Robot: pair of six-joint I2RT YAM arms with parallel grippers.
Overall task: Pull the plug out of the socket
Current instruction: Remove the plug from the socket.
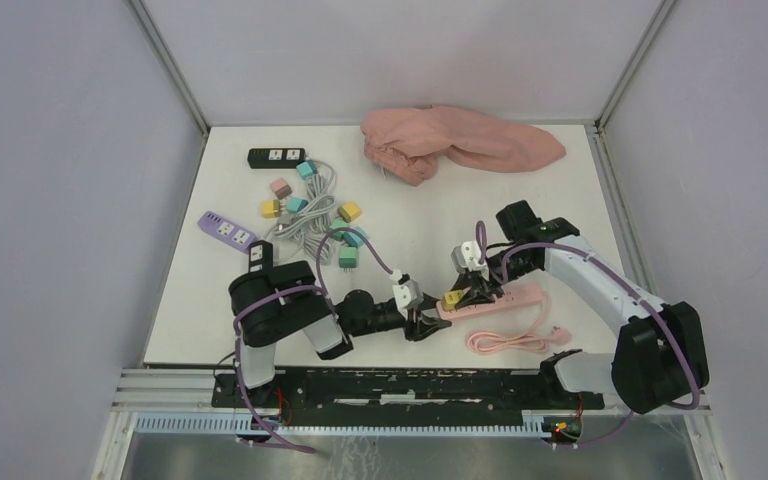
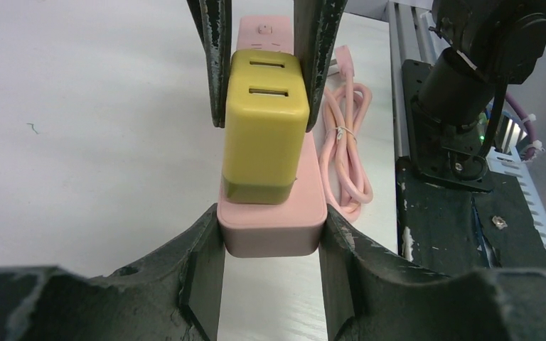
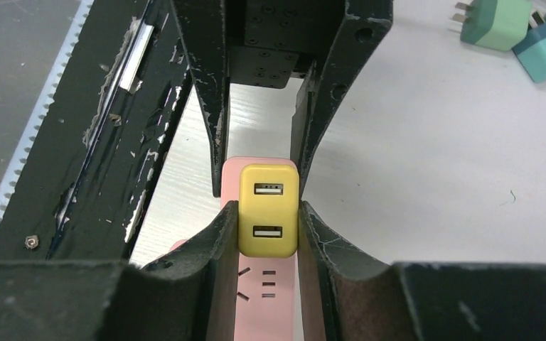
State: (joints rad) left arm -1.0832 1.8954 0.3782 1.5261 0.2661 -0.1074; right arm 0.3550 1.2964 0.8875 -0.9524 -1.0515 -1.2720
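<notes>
Left wrist view: your left gripper squeezes the pink socket strip steady so your right gripper, clamped on the yellow plug, can pull.

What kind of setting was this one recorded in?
Probably a lab robot test cell: a white table boxed in by plain panels, two arms bolted at its edge, and power strips and coloured chargers laid out.

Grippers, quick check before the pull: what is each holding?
Left gripper: closed on the pink power strip.
Right gripper: closed on the yellow USB plug.
</notes>
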